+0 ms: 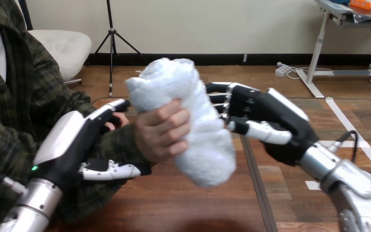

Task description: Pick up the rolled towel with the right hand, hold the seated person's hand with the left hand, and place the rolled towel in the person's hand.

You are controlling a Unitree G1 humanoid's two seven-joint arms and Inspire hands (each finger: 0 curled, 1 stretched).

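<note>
The rolled towel (193, 121) stands tilted at the centre of the frame, above the desk (174, 205), gripped by the person's hand (162, 133), whose fingers wrap its left side. The robot's left hand (75, 140), at lower left, is open around the person's forearm, with fingers (113, 107) over the sleeve and the thumb beneath. The right hand (270, 121), at centre right, has its fingers stretched out and loose, their tips at the towel's right edge.
</note>
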